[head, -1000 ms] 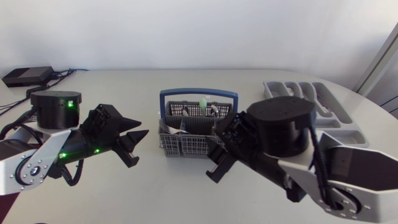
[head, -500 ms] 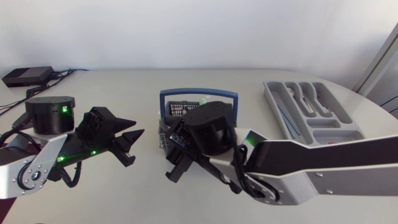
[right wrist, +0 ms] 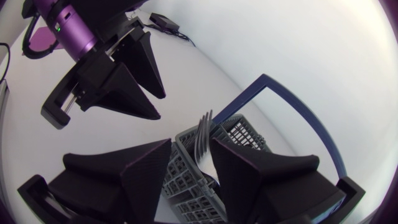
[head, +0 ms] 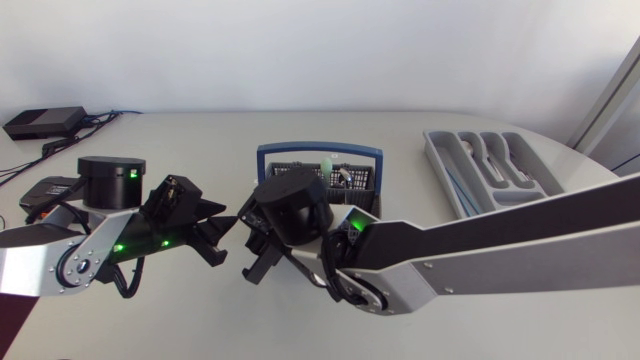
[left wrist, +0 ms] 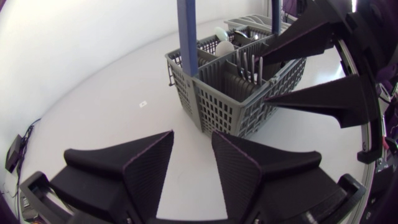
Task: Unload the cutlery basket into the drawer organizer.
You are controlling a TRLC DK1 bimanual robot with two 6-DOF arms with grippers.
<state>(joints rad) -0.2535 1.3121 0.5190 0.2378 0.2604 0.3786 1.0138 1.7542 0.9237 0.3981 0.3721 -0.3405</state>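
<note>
The grey cutlery basket (head: 345, 178) with a blue handle stands mid-table, largely hidden behind my right arm's wrist. My right gripper (head: 250, 256) hangs at the basket's front left corner. In the right wrist view it (right wrist: 191, 146) is open over the basket (right wrist: 239, 134), with fork tines (right wrist: 203, 134) rising in the gap between its fingers. My left gripper (head: 225, 238) is open and empty, just left of the right one. From its wrist view (left wrist: 193, 140) it faces the basket (left wrist: 230, 93). The grey drawer organizer (head: 445, 175) lies at the far right with some cutlery in it.
A black box (head: 45, 122) with cables sits at the table's far left corner. A white-green utensil handle (head: 326, 166) sticks up from the basket's back compartments. The two grippers stand very close together, the right one's fingers (left wrist: 311, 102) beside the basket in the left wrist view.
My right arm has swung left across the basket's front, its gripper ending at the front left corner with the fingers somewhat closer together. My left arm has edged right towards the basket.
</note>
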